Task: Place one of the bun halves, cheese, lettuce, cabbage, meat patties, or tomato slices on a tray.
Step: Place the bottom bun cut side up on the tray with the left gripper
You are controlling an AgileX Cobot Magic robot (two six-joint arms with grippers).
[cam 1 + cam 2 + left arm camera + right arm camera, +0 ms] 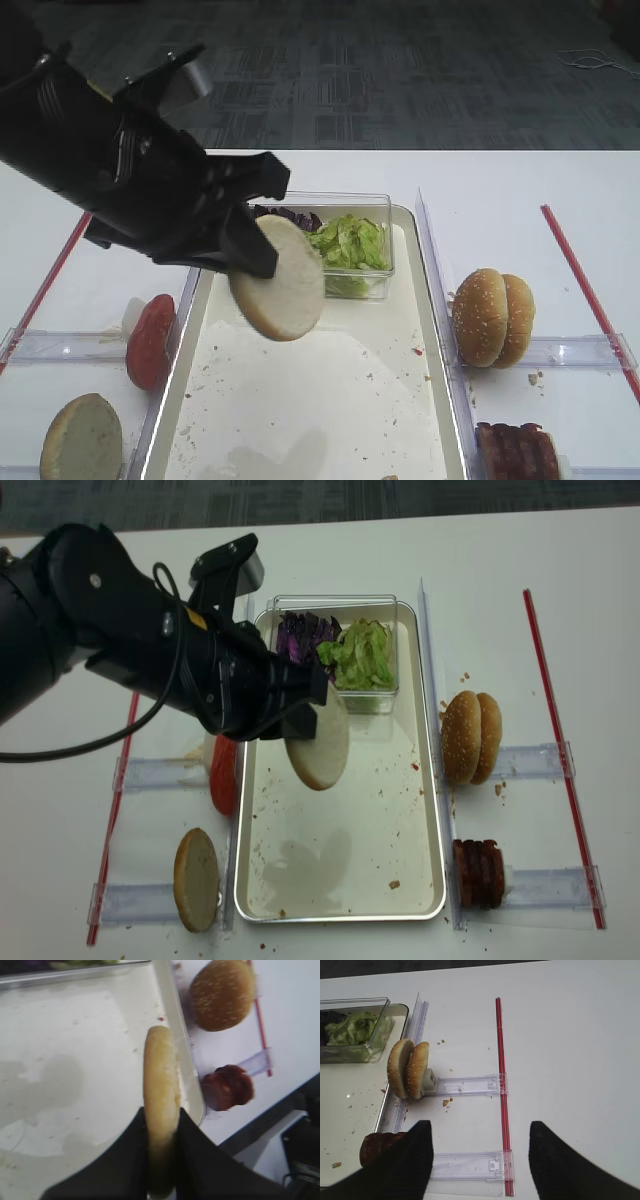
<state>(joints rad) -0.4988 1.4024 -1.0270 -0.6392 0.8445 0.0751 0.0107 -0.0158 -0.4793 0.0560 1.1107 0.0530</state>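
My left gripper (256, 240) (161, 1112) is shut on a cream-white bun half (280, 282) (161, 1075) (320, 742), held on edge above the off-white tray (330, 400) (340, 860) (75, 1060). At the tray's far end a clear box holds lettuce (348, 242) (362, 652) and purple cabbage (290, 214) (300, 635). Tomato slices (150, 340) (222, 772) stand left of the tray. Meat patties (515, 450) (480, 872) (227, 1087) stand to its right. My right gripper (480, 1127) is open over the table right of the tray. Cheese is out of view.
Two sesame bun halves (492, 317) (468, 737) (409, 1069) stand on edge right of the tray. A duller greenish bun half (82, 438) (197, 878) stands at the near left. Clear plastic holders and red strips (501, 1075) lie on both sides.
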